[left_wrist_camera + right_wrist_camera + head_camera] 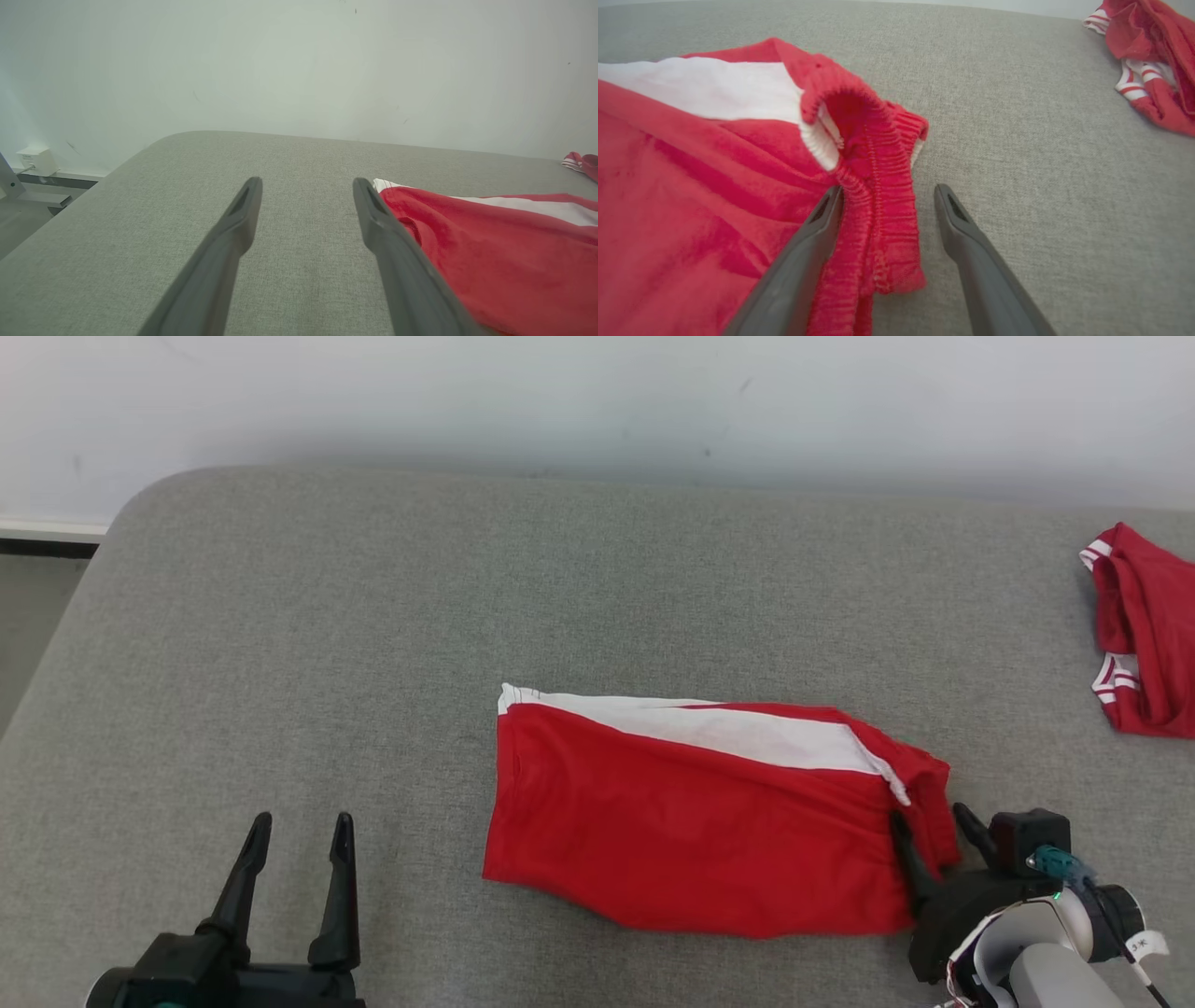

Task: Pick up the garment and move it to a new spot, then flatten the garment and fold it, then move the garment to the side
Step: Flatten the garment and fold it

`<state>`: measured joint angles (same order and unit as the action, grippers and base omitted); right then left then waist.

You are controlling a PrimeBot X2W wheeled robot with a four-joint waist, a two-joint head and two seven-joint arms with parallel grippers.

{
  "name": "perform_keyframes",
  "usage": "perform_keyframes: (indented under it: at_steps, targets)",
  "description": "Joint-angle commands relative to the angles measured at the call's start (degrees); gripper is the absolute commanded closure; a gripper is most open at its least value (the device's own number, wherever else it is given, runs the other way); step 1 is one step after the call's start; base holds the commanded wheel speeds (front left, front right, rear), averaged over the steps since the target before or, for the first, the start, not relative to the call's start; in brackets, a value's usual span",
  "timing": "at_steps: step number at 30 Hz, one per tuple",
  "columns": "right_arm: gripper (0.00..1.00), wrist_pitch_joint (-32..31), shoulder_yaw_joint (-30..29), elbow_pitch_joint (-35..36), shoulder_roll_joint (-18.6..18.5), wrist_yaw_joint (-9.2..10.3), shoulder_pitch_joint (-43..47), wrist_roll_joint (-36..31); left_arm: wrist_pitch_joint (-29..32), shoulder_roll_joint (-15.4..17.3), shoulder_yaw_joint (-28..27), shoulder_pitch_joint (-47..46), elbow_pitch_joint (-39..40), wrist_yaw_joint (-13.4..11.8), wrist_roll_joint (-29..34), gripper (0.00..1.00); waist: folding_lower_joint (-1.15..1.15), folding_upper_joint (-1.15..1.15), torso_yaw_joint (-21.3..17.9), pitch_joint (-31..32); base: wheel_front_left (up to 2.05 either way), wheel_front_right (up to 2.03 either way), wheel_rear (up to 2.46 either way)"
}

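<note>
Straddling the waistband (887, 158) of the red garment (691, 821) with the right tool (930, 814) spread wide, unclamped; left tool (302, 817) equally wide, clear of the cloth.

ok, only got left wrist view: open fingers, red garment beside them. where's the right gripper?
Observer: right gripper is at the garment right end, open, with the elastic band between its fingers.
Operator: closed on it?
Observer: No. One finger lies against the cloth; the other stands clear over the grey surface.
Operator: my left touching cloth?
Observer: No. Head view shows bare surface between left gripper and garment.
</note>
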<state>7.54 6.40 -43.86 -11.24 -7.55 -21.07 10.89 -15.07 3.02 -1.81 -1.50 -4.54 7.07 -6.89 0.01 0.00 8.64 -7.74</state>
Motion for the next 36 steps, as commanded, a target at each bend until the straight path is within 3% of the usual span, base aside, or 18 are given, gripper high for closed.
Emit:
perform_keyframes:
  at_steps: [1, 3, 4, 5, 12, 24, 29, 36]
  targets:
    - [0.00, -0.3, 0.5, -1.1, 0.1, 0.14, -0.6, 0.9, -0.1, -0.1, 0.0, -0.8, -0.1, 0.1, 0.0, 0.00, -0.01, 0.00, 0.2, -0.3, 0.00, 0.00, 0.00]
    - [0.00, -0.6, 1.5, -3.2, 0.8, 0.14, -1.6, 2.9, -0.1, -0.1, 0.0, -1.1, -0.2, 0.2, 0.0, 0.00, -0.01, 0.00, 0.1, -0.4, 0.00, 0.00, 0.00]
    - [0.66, -0.8, 2.3, -3.9, 0.9, 0.14, -1.9, 3.7, -0.1, -0.1, 0.0, -1.2, -0.2, 0.2, -0.1, 0.00, -0.01, 0.00, 0.1, -0.4, 0.00, 0.00, 0.00]
    - [1.00, -1.1, 3.2, -4.7, 1.1, 0.13, -2.2, 4.7, -0.1, -0.1, 0.0, -1.4, -0.3, 0.2, -0.1, 0.00, -0.01, 0.00, 0.0, -0.4, 0.00, 0.00, 0.00]
    - [1.00, -0.1, 6.5, -7.9, -1.9, 0.20, -4.8, 10.1, -0.1, -0.1, -0.2, -1.0, 0.0, 0.3, -0.1, 0.00, -0.01, 0.00, -1.6, 0.7, 0.00, 0.00, 0.00]
    - [1.00, -0.4, 9.2, -6.8, -12.2, 0.16, -4.0, 17.3, -0.1, -0.1, -0.8, 0.4, 0.6, 0.4, 0.2, 0.00, -0.01, 0.00, -4.7, 2.5, 0.00, 0.00, 0.00]
    - [1.00, -3.9, 11.9, -2.7, -15.1, 0.16, -4.2, 21.4, -0.1, -0.1, -1.1, 0.6, 0.5, 0.3, 0.1, 0.00, -0.01, 0.00, -5.8, 2.5, 0.00, 0.00, 0.00]
    - [1.00, -10.4, 14.4, 6.1, -16.3, 0.15, -4.4, 30.1, -0.1, -0.1, -1.4, 1.0, 1.0, 0.3, 0.7, 0.00, -0.01, 0.00, -6.2, 3.6, 0.00, 0.00, 0.00]
